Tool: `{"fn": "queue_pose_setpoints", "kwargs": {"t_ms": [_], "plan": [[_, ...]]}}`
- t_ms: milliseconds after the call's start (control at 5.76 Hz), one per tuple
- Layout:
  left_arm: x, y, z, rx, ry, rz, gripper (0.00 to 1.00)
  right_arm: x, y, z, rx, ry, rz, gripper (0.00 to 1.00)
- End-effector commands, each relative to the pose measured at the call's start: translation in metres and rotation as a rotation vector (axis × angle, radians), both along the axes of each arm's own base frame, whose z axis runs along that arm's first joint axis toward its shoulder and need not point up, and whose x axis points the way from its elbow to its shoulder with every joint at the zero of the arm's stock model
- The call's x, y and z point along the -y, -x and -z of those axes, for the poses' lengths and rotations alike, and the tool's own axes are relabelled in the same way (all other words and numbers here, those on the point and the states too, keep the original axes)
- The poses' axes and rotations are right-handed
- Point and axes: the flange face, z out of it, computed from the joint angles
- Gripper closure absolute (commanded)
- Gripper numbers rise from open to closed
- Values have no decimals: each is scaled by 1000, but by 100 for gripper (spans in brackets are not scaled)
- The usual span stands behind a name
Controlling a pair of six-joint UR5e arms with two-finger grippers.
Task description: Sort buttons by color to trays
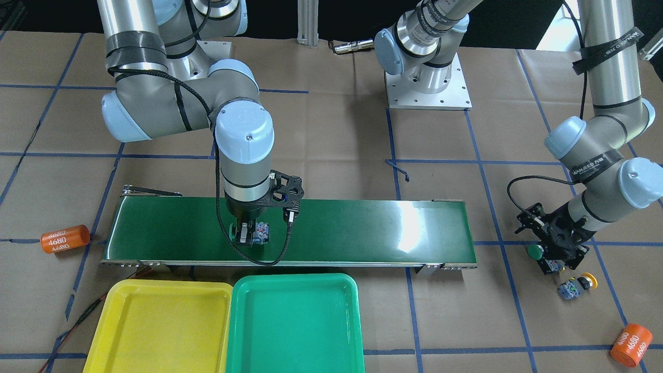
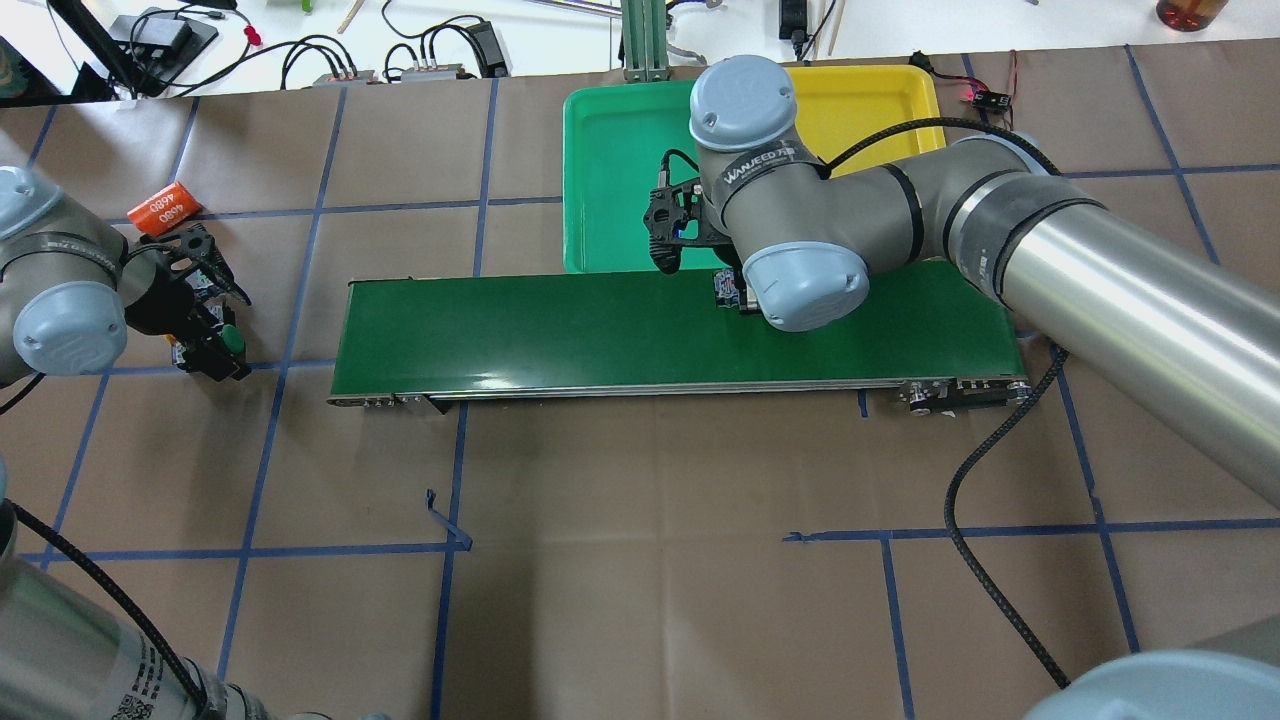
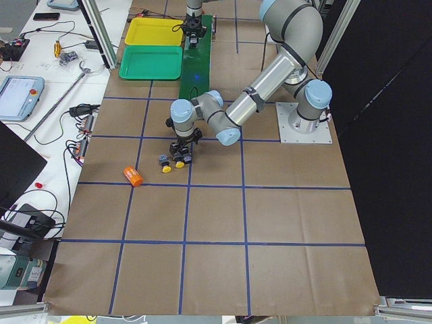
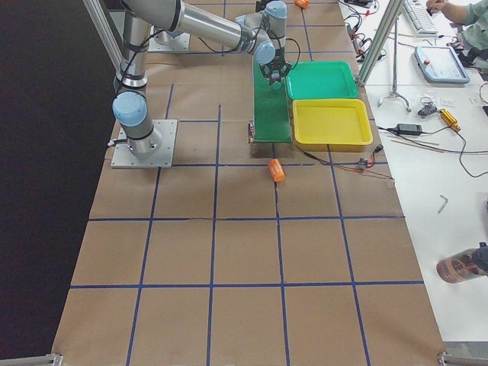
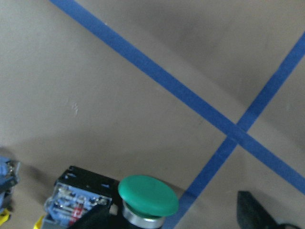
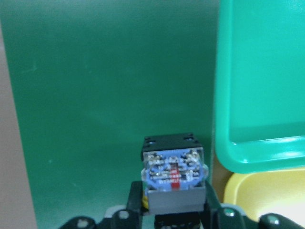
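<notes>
Right hand (image 1: 252, 234) hangs over the conveyor belt (image 1: 336, 233), on the belt side nearest the trays. Its fingers are clamped on the gripped button (image 6: 174, 179), black body and blue block facing the wrist camera, cap colour not visible.

Left hand (image 1: 550, 263) is low over the desk (image 1: 331, 134), off the belt's other end. Its jaws are wide, and the green button (image 5: 148, 194) lies on its side between them, unclamped. A yellow button (image 1: 577, 286) lies just beside it, toward the operators' edge.

Yellow tray (image 1: 155, 331) and green tray (image 1: 292, 326) touch side by side at the operators' edge of the desk, next to the belt.

An orange cylinder (image 1: 65, 238) marked "4680" lies past the belt end. Another orange cylinder (image 1: 631, 344), also "4680", lies near the yellow button. A strap (image 1: 590, 166) on the left arm reads "WANJEED".
</notes>
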Motion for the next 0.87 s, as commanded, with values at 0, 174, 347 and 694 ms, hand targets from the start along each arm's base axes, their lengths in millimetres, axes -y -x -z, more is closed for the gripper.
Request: {"fn": "queue_pose_setpoints", "kwargs": {"t_ms": [0, 174, 347, 694], "plan": [[-6, 7, 8, -19, -14, 0, 2, 40, -12, -11, 37, 89, 26, 92], [-14, 12, 6, -19, -17, 3, 2, 74, -28, 12, 60, 95, 47, 91], [-18, 14, 8, -24, -25, 5, 2, 110, -43, 24, 98, 115, 56, 86], [-15, 8, 10, -20, -19, 22, 2, 131, -64, 23, 191, 108, 81, 0]]}}
